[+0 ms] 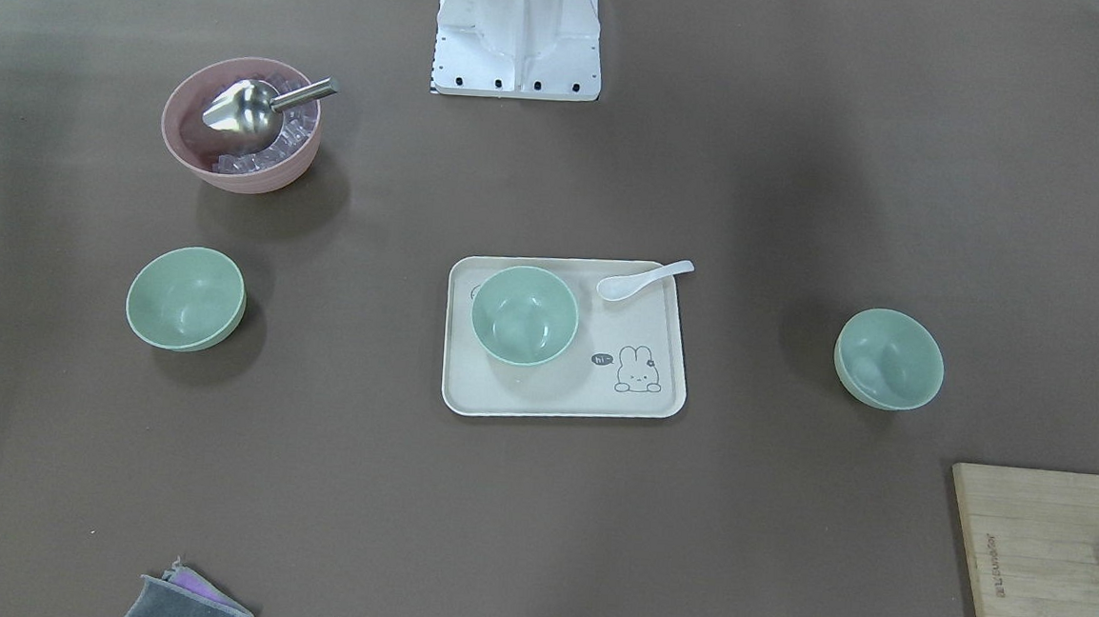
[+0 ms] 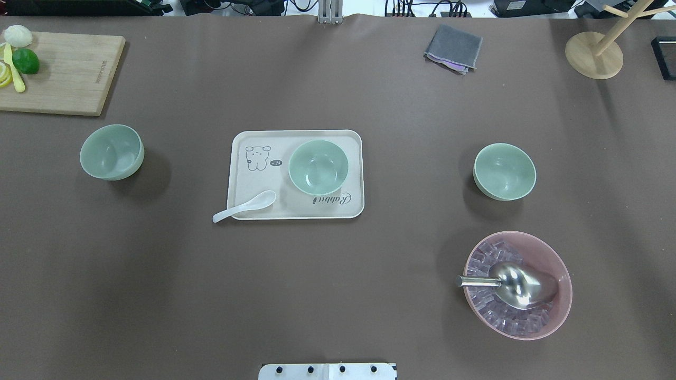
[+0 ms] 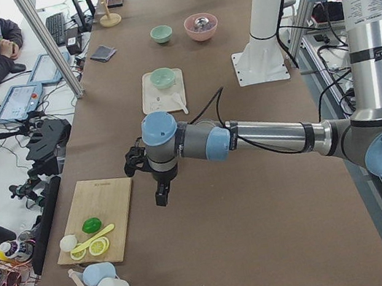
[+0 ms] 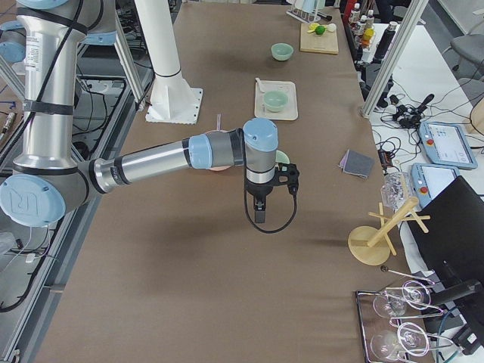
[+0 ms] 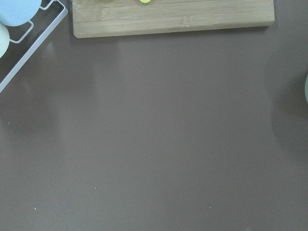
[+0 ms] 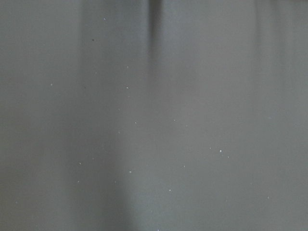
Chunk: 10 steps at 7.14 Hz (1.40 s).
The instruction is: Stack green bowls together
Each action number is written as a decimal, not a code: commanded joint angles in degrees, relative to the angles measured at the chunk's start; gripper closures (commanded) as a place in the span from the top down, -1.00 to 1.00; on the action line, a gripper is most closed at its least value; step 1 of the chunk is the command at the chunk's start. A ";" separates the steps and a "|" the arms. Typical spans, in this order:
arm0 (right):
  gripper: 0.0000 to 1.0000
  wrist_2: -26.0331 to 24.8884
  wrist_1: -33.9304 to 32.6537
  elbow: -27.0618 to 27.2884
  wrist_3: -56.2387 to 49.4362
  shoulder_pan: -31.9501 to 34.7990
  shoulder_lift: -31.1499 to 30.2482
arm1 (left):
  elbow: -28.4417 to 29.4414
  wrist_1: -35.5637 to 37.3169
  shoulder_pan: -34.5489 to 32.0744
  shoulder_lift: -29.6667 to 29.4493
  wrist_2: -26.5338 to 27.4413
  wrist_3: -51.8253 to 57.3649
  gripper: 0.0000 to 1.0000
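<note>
Three pale green bowls stand apart on the brown table. One green bowl [image 2: 112,152] is at the left, one [image 2: 318,167] sits on the cream tray [image 2: 253,182], and one [image 2: 504,171] is at the right. In the front-facing view they show at the right [image 1: 888,358], on the tray [image 1: 523,314] and at the left [image 1: 186,298]. My left gripper [image 3: 161,192] hangs above the table near the cutting board. My right gripper [image 4: 259,212] hangs above the table beyond the right bowl. Both show only in the side views, so I cannot tell whether they are open or shut.
A pink bowl [image 2: 517,285] with ice cubes and a metal scoop stands at the near right. A white spoon [image 2: 245,206] lies on the tray's edge. A wooden cutting board [image 2: 58,71] with fruit is far left; a grey cloth [image 2: 453,47] and a wooden stand [image 2: 594,53] are far right.
</note>
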 commanded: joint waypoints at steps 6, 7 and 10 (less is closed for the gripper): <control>1.00 2.80 13.16 -2.35 0.30 -1.46 1.88 | 2.29 -14.21 0.29 -4.70 -0.41 -2.40 0.96; 1.00 2.37 15.71 -2.61 0.30 -4.17 2.59 | 2.29 -14.40 5.52 -6.96 -0.32 -3.11 0.96; 1.00 2.45 17.23 -2.61 10.71 -11.11 5.13 | 6.67 -14.31 12.41 -9.18 0.21 -10.10 0.97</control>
